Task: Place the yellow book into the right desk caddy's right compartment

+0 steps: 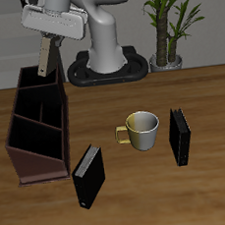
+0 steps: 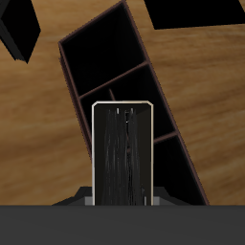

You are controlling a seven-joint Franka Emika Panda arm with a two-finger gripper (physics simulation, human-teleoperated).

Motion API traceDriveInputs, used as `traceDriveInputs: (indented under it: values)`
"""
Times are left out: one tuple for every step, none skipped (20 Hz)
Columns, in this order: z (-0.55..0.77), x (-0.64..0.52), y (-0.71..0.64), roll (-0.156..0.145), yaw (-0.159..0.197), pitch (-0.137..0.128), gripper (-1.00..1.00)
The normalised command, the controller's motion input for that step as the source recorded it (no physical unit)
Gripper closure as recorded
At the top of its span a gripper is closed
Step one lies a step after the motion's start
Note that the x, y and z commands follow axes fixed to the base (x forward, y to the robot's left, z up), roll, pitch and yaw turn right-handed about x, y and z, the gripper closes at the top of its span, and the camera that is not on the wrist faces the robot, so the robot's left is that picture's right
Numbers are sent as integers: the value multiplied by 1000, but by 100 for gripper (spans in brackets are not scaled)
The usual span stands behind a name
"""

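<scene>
Holding the yellow book (image 1: 45, 55) in the gripper (image 1: 47, 38), clamped on its top edge, so the book is hanging upright below the fingers and above the back end of the right desk caddy (image 1: 29, 144); in the wrist view the yellow book (image 2: 122, 153) is filling the space straight ahead of the gripper (image 2: 122, 203), its pale edge framing a dark face, with the caddy (image 2: 144, 67) open beneath it; I'm judging the book as light, thin and stiff, a hard flat board that isn't sagging under its own weight; the cover is looking smooth, so I'm expecting it could slip or swing if I'm pinching only a narrow strip; the best hold is what I'm seeing now, across the thickness near the middle of the top edge, keeping it plumb; the right compartment (image 2: 105, 53) is lying below and just beyond the book's lower edge, bounded by the straight cross divider; I'm reckoning the risk is the lower edge catching a divider or the sloped wall; also around, away from the gripper: mug (image 1: 142, 131), two black books (image 1: 88, 177), plant (image 1: 168, 19); none touching the caddy.
</scene>
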Motion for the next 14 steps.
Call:
traceDriveInputs:
  values:
    - [3,-25,30,0,0,0,100]
    - [138,-399,-922,-152,-147,-7,100]
    - [9,-37,42,0,0,0,100]
    - [74,-247,-358,-75,-20,-41,100]
    - [18,-156,-131,-33,-14,-11,100]
    - [68,-409,-564,-142,-68,-15,100]
    - [69,-360,-266,-26,-31,-47,100]
    - [22,-337,-285,-90,-16,-54,100]
    - [13,-152,-93,-32,-8,-5,100]
    - [-23,-417,-378,-68,6,-22,100]
    - [-61,-261,-203,-62,-10,-28,100]
    - [-70,-83,-108,-24,-18,25,100]
    - [-32,-231,-79,-19,37,-22,100]
    - [-142,-257,-236,-74,-13,-1,100]
